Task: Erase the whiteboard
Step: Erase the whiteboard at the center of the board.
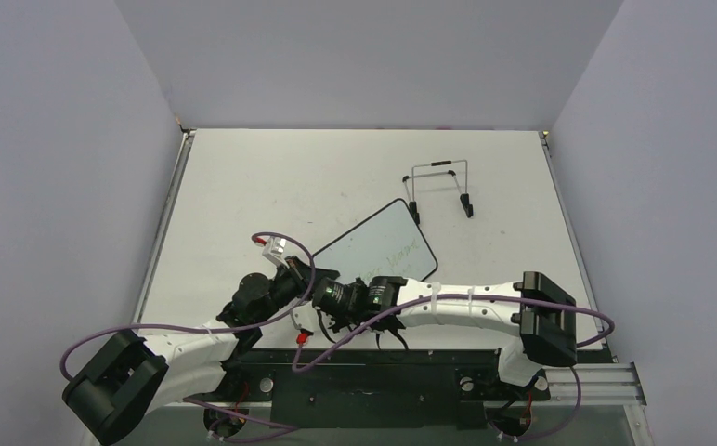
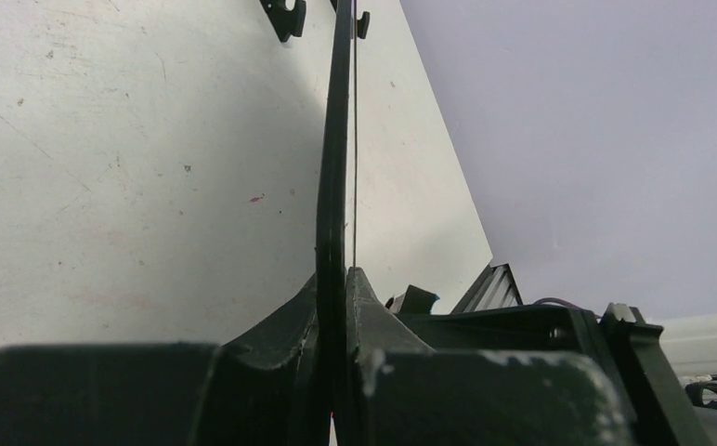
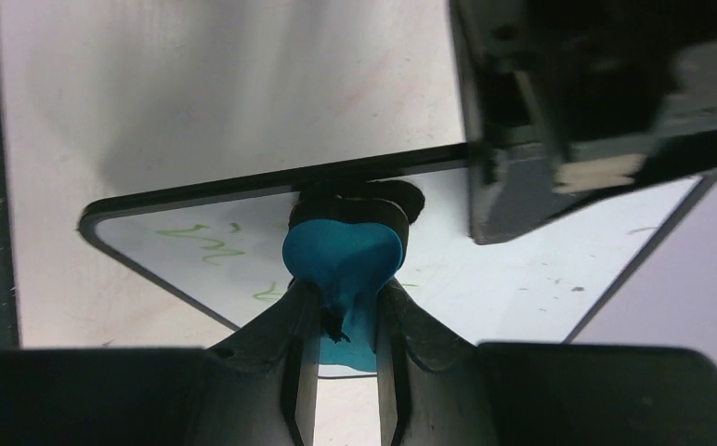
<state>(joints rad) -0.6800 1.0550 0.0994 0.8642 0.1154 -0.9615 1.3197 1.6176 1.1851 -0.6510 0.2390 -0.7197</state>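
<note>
The whiteboard lies slanted at mid-table, with faint green writing on it. My left gripper is shut on the board's near left edge. In the left wrist view the board's black frame runs edge-on between the closed fingers. My right gripper is shut on a blue-black eraser. The eraser's black face sits against the white surface, close to the frame. The left gripper also shows at the upper right of the right wrist view.
A wire stand with black feet sits just beyond the board's far corner; its feet also show in the left wrist view. Grey walls enclose the table on three sides. Both arms crowd together near the table's front edge.
</note>
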